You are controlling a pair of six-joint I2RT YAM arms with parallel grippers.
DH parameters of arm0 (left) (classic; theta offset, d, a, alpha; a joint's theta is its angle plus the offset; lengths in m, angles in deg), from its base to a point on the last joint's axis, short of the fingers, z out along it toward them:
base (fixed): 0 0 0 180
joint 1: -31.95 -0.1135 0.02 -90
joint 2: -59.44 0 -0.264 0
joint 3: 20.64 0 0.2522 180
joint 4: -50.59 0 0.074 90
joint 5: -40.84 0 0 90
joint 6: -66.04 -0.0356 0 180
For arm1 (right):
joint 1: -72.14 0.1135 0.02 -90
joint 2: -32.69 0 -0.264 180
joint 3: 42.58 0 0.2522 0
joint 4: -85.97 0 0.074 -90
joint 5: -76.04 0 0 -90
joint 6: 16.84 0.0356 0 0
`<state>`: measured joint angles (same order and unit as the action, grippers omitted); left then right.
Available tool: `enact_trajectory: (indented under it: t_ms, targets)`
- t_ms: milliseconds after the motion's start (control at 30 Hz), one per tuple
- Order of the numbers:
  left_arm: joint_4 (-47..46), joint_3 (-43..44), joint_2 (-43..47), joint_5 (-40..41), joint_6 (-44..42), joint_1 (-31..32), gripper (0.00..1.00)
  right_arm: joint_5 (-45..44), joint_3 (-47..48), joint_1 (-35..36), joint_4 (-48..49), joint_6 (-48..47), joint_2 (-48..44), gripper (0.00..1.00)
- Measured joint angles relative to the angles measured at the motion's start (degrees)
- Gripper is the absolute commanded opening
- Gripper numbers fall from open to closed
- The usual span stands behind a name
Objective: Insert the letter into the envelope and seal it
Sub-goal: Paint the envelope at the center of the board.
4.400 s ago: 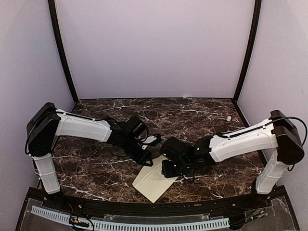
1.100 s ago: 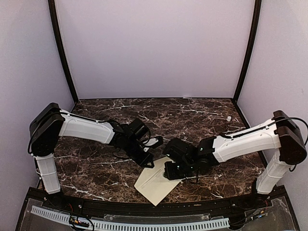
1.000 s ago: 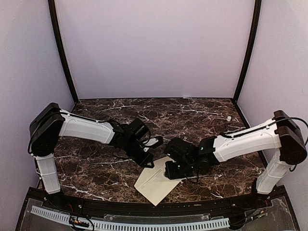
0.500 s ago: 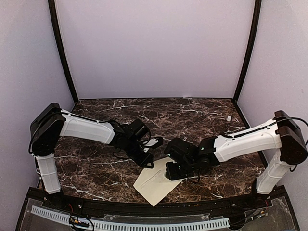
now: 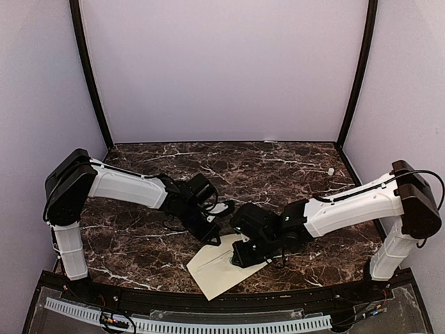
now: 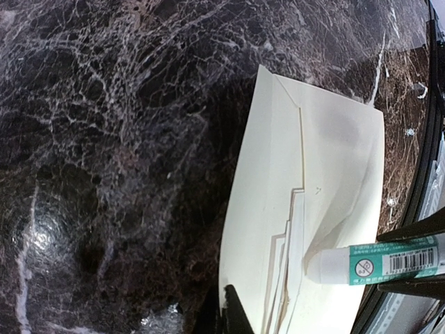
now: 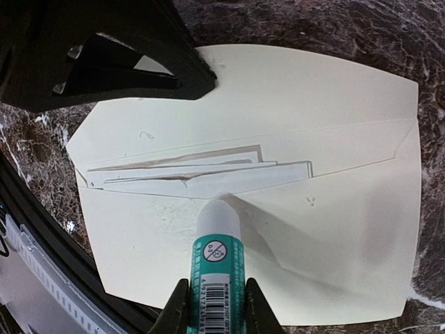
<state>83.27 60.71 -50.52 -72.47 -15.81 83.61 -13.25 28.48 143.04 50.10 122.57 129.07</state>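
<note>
The cream envelope [image 5: 219, 268] lies at the table's near middle, flap open. It also shows in the left wrist view [image 6: 327, 139] and the right wrist view [image 7: 334, 209]. The white letter [image 7: 208, 174] sits in its pocket, only stepped edges showing [image 6: 295, 229]. My right gripper [image 7: 217, 306] is shut on a green glue stick [image 7: 217, 271]. The stick's white tip touches the envelope just below the pocket opening. My left gripper [image 6: 233, 316] is shut on the envelope's far edge, and it shows black at the top left of the right wrist view [image 7: 139, 66].
The dark marble table [image 5: 139, 236] ends at a black front rail [image 5: 208, 306] just beyond the envelope's near corner. A small white object [image 5: 332, 170] lies at the far right. Purple walls close in the back and sides.
The envelope has slid and turned toward the near left. The left gripper barely moved, and the right gripper with the glue stick shifted toward the near side over the paper.
</note>
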Motion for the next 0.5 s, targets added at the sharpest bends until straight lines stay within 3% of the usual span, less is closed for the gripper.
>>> enact_trajectory:
  t_ms: [500]
  targets:
    - [1.1, 0.0, -0.3, 0.0, 0.0, 0.0, 0.00, 3.2, 4.1, 2.0, 0.4, -1.1, 3.8, 0.00]
